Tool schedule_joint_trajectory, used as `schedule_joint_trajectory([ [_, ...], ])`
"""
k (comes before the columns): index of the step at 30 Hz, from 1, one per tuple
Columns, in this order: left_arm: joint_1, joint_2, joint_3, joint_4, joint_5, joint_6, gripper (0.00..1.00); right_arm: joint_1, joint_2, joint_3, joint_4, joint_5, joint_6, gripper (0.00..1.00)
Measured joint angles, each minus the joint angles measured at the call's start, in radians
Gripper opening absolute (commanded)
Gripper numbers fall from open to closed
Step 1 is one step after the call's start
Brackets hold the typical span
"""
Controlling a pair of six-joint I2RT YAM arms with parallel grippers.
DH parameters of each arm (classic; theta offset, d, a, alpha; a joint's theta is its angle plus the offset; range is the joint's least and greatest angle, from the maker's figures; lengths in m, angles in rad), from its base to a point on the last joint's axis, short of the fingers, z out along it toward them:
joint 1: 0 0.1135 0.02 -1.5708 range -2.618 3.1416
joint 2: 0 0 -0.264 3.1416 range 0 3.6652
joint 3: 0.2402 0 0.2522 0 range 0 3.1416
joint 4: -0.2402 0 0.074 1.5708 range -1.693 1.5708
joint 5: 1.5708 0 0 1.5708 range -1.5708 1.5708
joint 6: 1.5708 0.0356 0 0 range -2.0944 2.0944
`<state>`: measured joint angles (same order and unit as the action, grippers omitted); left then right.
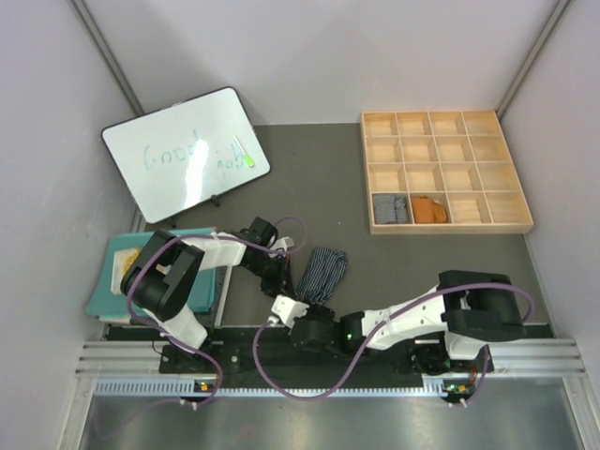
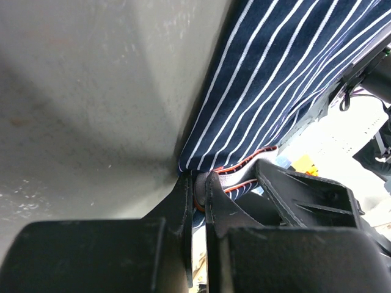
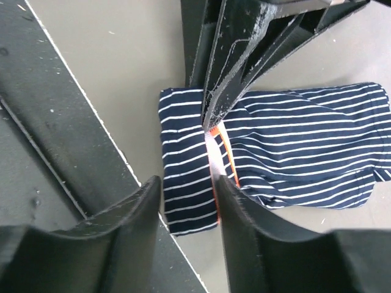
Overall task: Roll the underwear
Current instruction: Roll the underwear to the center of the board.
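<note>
The dark navy white-striped underwear (image 1: 323, 270) lies partly folded on the grey table in front of the arms. My left gripper (image 1: 284, 274) is shut on its grey, orange-edged waistband at the near left edge, seen close in the left wrist view (image 2: 198, 183), with the striped cloth (image 2: 275, 79) stretching away. My right gripper (image 1: 284, 307) is open and empty, just above the near end of the cloth (image 3: 293, 146), its fingers (image 3: 229, 207) straddling the waistband. The grey pinstriped pair (image 1: 389, 208) and the rust-orange pair (image 1: 429, 210) sit rolled in neighbouring tray compartments.
A wooden compartment tray (image 1: 448, 141) stands at the back right. A whiteboard (image 1: 183, 152) leans at the back left. A teal cloth mat (image 1: 112, 281) lies at the left by the left arm's base. The black base rail (image 3: 61, 122) runs right beside the cloth's near end.
</note>
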<state>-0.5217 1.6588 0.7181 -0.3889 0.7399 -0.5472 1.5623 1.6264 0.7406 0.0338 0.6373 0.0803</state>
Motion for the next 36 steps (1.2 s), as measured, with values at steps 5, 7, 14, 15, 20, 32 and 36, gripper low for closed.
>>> schedule_joint_trajectory([
  [5, 0.002, 0.002, 0.0, -0.007, 0.005, 0.008, 0.0, 0.0, 0.027, 0.0, 0.014, 0.014, -0.003, 0.26],
  [7, 0.003, 0.002, 0.0, -0.008, 0.006, 0.01, 0.0, 0.0, 0.034, 0.0, 0.026, 0.016, -0.006, 0.16],
  [14, 0.006, 0.0, -0.003, -0.005, 0.009, 0.009, 0.15, -0.017, 0.036, 0.0, 0.041, -0.013, -0.021, 0.0],
  [15, 0.008, -0.004, -0.009, 0.001, 0.008, 0.005, 0.3, -0.024, 0.03, 0.0, 0.039, -0.033, -0.021, 0.0],
  [20, 0.023, -0.079, -0.058, 0.04, -0.019, -0.047, 0.59, -0.101, -0.023, -0.017, 0.042, -0.194, 0.009, 0.0],
  [32, 0.052, -0.454, -0.189, 0.258, -0.185, -0.154, 0.6, -0.422, -0.12, -0.148, 0.199, -0.749, 0.214, 0.0],
  [36, 0.043, -0.531, -0.262, 0.393, -0.19, -0.152, 0.61, -0.543, -0.1, -0.162, 0.24, -0.942, 0.299, 0.0],
])
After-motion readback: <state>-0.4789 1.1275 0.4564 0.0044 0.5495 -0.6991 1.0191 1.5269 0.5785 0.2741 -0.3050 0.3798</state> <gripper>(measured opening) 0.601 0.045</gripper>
